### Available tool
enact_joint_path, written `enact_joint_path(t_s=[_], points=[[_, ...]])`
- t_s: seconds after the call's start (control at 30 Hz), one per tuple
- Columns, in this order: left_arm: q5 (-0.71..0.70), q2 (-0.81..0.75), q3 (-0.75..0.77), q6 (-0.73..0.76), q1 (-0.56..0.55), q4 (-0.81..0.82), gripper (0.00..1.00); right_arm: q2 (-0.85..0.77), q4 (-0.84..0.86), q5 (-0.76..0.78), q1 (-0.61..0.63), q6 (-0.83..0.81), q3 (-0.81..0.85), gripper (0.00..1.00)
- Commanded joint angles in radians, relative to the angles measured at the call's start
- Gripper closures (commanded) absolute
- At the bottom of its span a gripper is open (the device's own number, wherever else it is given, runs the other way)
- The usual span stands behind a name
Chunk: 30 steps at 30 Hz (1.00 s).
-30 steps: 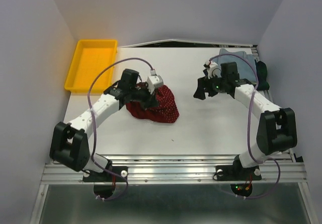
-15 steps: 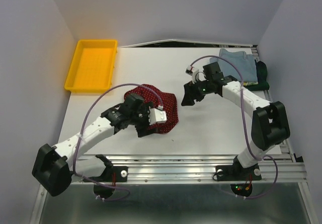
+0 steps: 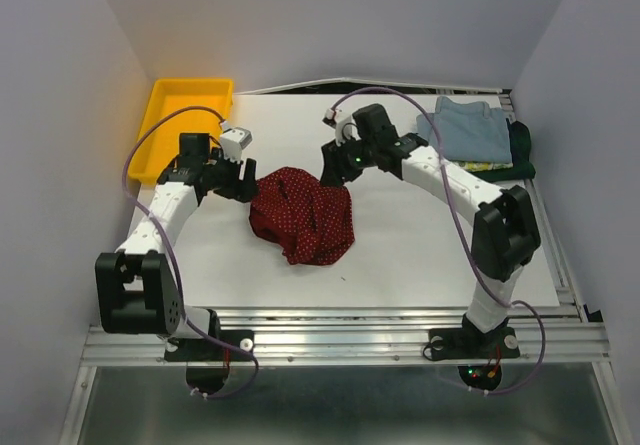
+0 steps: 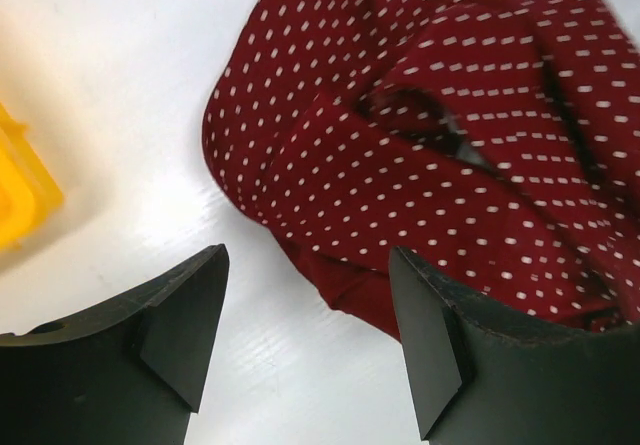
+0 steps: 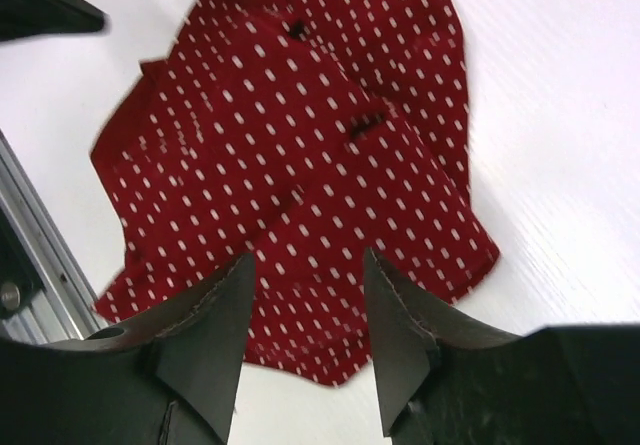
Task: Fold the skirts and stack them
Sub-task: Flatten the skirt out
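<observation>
Now: crumpled red skirt (image 3: 305,215) sits between left pincer (image 3: 243,178) and right pincer (image 3: 335,168), both open, empty. Pinch opposite edges (hem seemingly buried), spread flat.

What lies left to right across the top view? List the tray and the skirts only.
tray → red skirt → blue skirt → dark green skirt

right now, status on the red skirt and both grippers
Left gripper open, empty. Right gripper open, over the red skirt. Skirt crumpled, not folded. Nothing in the way.
</observation>
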Motion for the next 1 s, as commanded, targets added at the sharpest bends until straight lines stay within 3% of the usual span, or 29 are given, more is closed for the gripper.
enact_joint_path(t_s=[0.0, 0.33, 0.6, 0.8, 0.9, 0.97], points=[[-0.019, 0.066, 0.016, -0.17, 0.065, 0.007, 0.24, 0.106, -0.004, 0.154, 0.114, 0.044, 0.181, 0.49], [0.022, 0.157, -0.033, -0.241, 0.096, 0.09, 0.22, 0.321, -0.069, 0.407, 0.249, 0.034, 0.462, 0.45], [0.05, 0.194, -0.057, -0.261, 0.097, 0.119, 0.22, 0.431, -0.096, 0.465, 0.261, 0.015, 0.573, 0.42], [0.032, 0.275, -0.043, -0.295, 0.097, 0.151, 0.22, 0.44, -0.131, 0.551, 0.261, -0.037, 0.565, 0.51], [0.045, 0.324, -0.027, -0.304, 0.096, 0.151, 0.27, 0.407, -0.141, 0.576, 0.261, -0.063, 0.529, 0.6], [0.055, 0.347, -0.026, -0.304, 0.096, 0.159, 0.35, 0.373, -0.139, 0.588, 0.261, -0.075, 0.495, 0.7]])
